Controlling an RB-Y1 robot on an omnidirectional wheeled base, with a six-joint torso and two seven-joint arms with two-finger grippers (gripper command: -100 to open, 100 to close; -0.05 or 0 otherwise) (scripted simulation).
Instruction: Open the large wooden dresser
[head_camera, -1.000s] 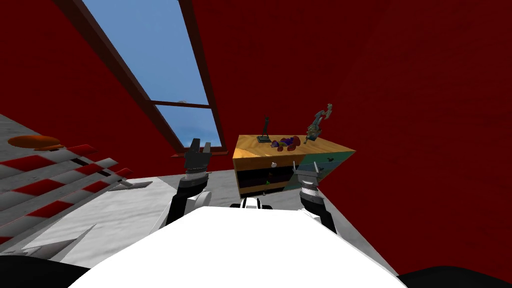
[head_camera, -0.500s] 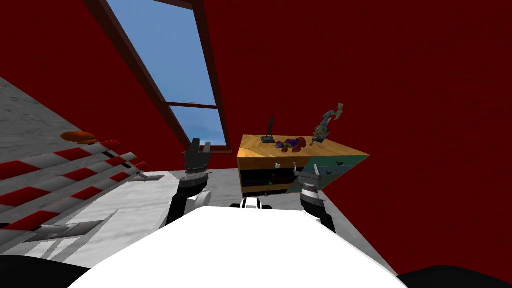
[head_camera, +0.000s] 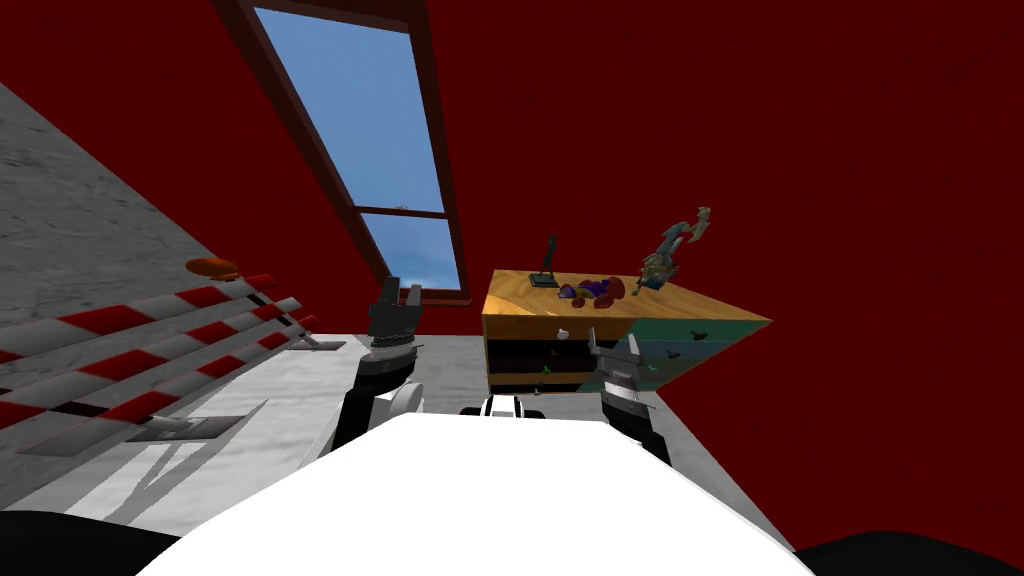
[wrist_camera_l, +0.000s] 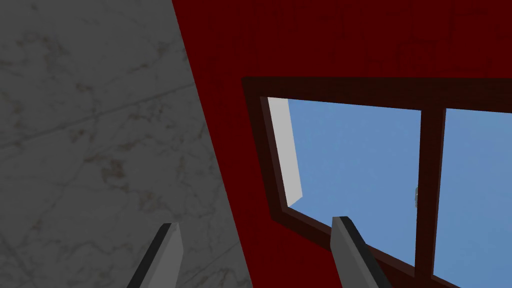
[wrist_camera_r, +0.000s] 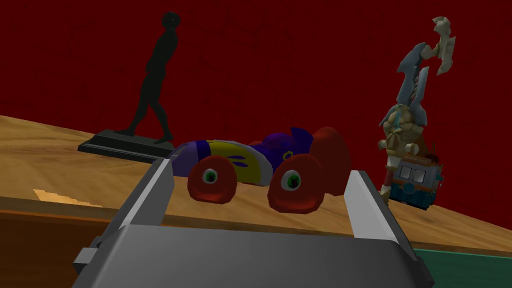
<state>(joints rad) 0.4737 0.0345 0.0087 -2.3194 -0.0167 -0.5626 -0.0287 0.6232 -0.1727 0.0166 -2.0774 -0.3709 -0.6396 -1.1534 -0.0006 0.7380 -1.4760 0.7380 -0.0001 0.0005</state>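
Head cam has swung; dresser now just ahead of R gripper, fingers wide; L gripper wide too.

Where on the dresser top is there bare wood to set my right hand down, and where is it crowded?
The dresser top is bare beside the dark statuette, on the side away from the toy car, and again beyond the axe figure. The middle is crowded: statuette, car and figure stand in a row.

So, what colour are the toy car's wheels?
Wheels are red, green centres; clearest in right wrist view.
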